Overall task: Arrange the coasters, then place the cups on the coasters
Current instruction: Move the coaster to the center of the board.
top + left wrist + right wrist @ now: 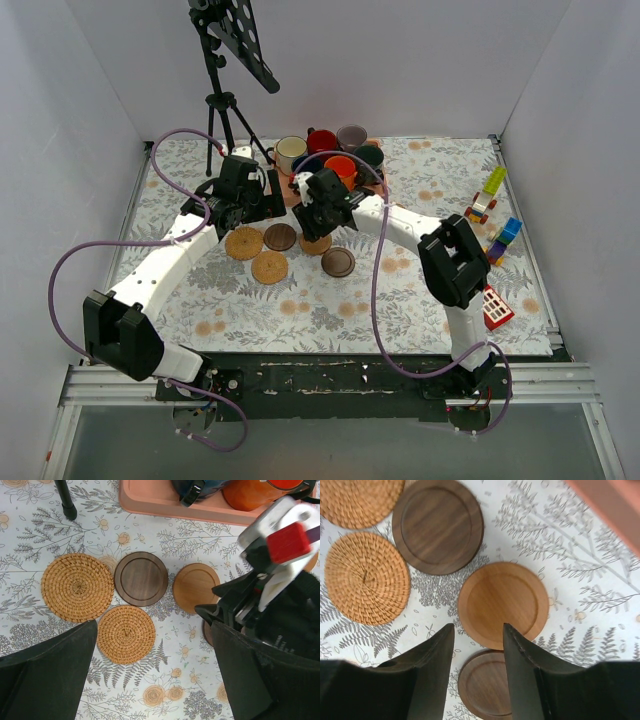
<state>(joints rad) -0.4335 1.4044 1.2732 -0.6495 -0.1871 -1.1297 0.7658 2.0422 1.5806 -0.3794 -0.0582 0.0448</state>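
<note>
**Coaster arrangement on the floral-patterned worktop (420, 290).** The right arm's fingers (430, 665) are shown part-open over the smooth tan wooden coaster (502, 605) at the centre of the right wrist view, with nothing gripped. The left arm's fingers (50, 670) are spread wide and empty above the smaller woven tan coaster (126, 633). The larger woven tan coaster (77, 586) and a dark brown wooden coaster (141, 578) lie close-packed at the upper left. A second dark brown coaster (485, 687) sits just beside the tan disc, at the lower edge. The small handled cups (322, 141) are clustered on the pink rectangular tray (150, 500) at top centre. It is judged that the discs should be set close together before any cup is lifted. Such thin discs are probably best pinched at one rim edge.
</note>
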